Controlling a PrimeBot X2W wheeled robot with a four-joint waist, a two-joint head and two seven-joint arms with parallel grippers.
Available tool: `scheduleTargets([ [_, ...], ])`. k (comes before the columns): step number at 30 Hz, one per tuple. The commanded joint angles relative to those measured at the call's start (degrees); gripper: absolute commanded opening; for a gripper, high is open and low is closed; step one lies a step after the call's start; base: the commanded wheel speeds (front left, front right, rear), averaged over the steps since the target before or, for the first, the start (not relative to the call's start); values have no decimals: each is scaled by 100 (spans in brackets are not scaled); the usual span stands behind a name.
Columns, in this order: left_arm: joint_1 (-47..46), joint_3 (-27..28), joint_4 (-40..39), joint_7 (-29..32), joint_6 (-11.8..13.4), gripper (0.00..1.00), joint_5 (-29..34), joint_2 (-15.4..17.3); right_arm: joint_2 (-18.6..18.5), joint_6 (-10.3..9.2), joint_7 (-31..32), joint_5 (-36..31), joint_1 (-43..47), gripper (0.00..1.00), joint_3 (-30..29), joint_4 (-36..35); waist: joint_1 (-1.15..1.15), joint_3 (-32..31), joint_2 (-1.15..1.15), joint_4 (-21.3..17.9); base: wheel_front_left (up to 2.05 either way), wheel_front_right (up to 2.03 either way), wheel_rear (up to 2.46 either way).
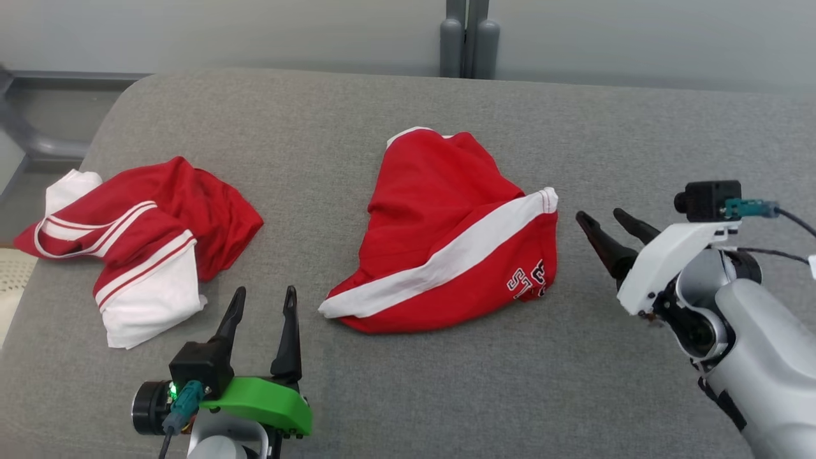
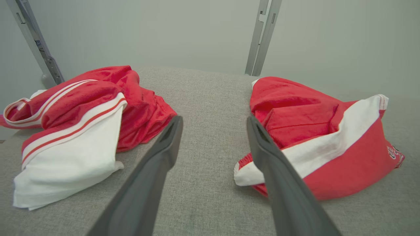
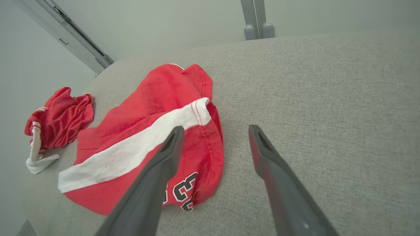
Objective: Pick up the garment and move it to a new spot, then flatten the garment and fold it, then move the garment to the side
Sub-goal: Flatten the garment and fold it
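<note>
A red garment (image 1: 440, 217) with a white band and lettering lies bunched at the middle of the grey padded table (image 1: 408, 395); it also appears in the left wrist view (image 2: 295, 111) and the right wrist view (image 3: 147, 108). A second red and white garment (image 1: 159, 217) lies crumpled at the left (image 2: 98, 98) (image 3: 62, 118). My left gripper (image 1: 264, 292) (image 2: 214, 120) stands open over the bare cloth between the two garments, touching neither. My right gripper (image 1: 600, 215) (image 3: 215, 128) hangs open just right of the middle garment's lettered edge, with nothing between its fingers.
The table's rounded left edge (image 1: 38, 280) runs close to the crumpled garment. A grey post (image 1: 468, 38) stands behind the far edge against a pale wall. Bare grey surface stretches to the right (image 1: 669, 140) and along the front.
</note>
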Motion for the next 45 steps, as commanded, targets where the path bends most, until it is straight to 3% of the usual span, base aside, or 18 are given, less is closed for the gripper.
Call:
scheduleTargets([
  [1,-137,-2,28,-43,-21,100,-30,-38,-94,2,155,159,-202,100,29,86,0,245,0,279,0,0,0],
  [10,-315,-47,310,-68,-116,100,-73,-227,-274,2,938,734,-865,100,336,671,0,461,0,644,0,0,0],
  [16,-340,-19,449,-91,-159,100,-64,-273,-298,2,934,855,-1010,100,512,878,0,466,0,724,0,0,0],
  [17,-342,-9,467,-93,-158,100,-65,-272,-309,2,883,827,-1038,90,535,886,0,462,0,726,0,0,0],
  [18,-345,6,483,-96,-162,100,-66,-271,-312,2,835,828,-1057,60,560,894,0,453,0,721,0,0,0],
  [19,-341,15,495,-99,-161,100,-68,-269,-299,2,803,866,-1046,9,573,899,0,436,0,709,0,0,0],
  [20,-326,30,513,-99,-159,100,-68,-260,-287,2,784,902,-1016,0,600,900,0,410,0,687,0,0,0],
  [30,-132,72,606,-61,-162,100,-69,-92,-536,2,400,1332,-496,0,899,-57,0,-20,0,199,0,0,0],
  [39,16,73,478,108,-107,100,-109,76,-1261,2,522,1610,237,0,969,-1296,0,-211,0,-334,0,0,0],
  [45,65,57,400,210,-82,100,-150,138,-1510,2,714,1618,804,0,943,-1492,0,-225,0,-494,0,0,0],
])
